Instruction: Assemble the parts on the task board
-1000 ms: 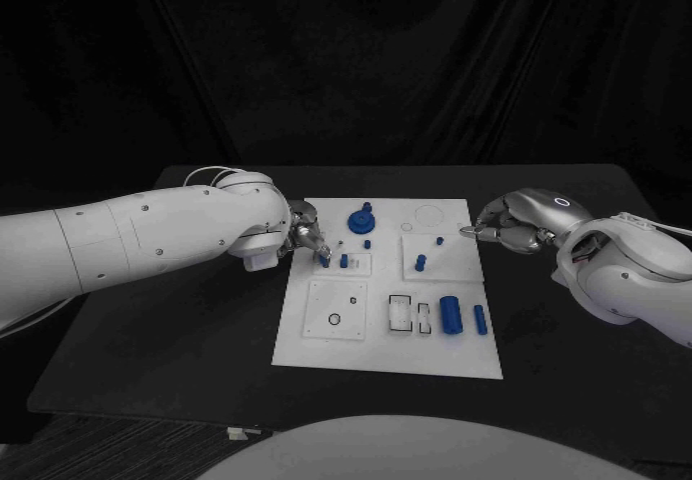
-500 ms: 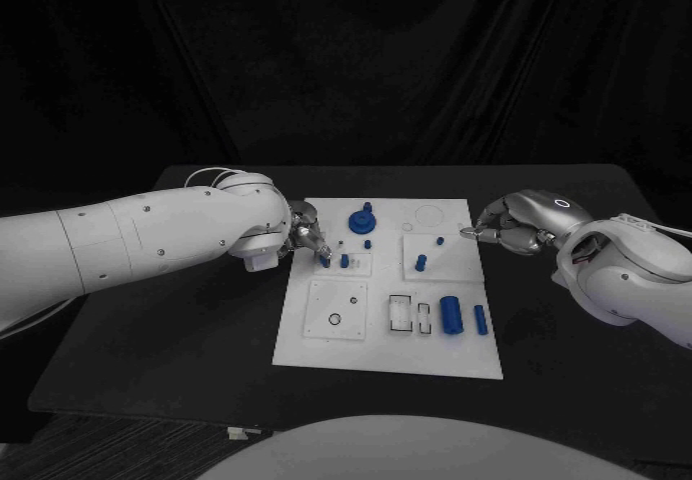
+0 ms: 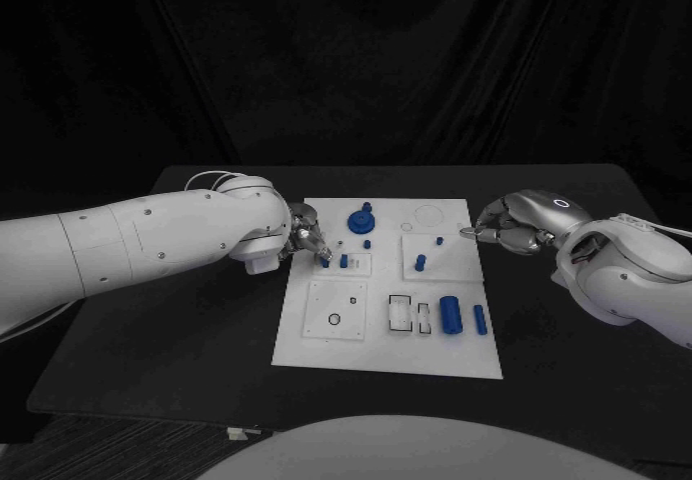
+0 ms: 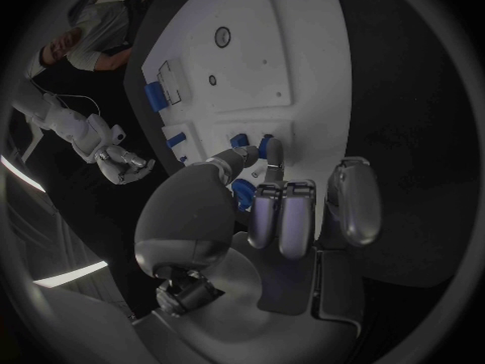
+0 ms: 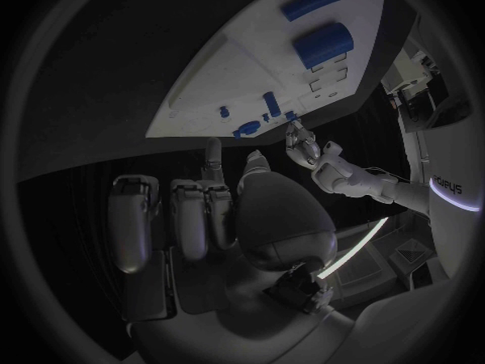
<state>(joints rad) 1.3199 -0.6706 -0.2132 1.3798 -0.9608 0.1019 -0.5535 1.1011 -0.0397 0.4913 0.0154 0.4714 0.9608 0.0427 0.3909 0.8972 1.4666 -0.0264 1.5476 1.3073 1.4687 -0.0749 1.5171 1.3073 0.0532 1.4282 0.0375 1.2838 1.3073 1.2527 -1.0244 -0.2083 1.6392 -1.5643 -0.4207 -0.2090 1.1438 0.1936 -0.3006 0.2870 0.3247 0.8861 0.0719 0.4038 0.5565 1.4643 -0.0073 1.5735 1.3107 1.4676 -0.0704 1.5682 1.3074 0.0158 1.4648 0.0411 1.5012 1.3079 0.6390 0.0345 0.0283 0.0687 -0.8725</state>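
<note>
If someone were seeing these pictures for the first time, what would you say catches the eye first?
Most likely the white board in the middle of the black table, dotted with small blue parts such as the thick blue cylinder near its right edge. Next, the two silver hands flanking it: the left hand with fingers at a small blue peg, the right hand at the board's far right edge.

Left robot hand (image 3: 306,240) hides its fingertip contact.
</note>
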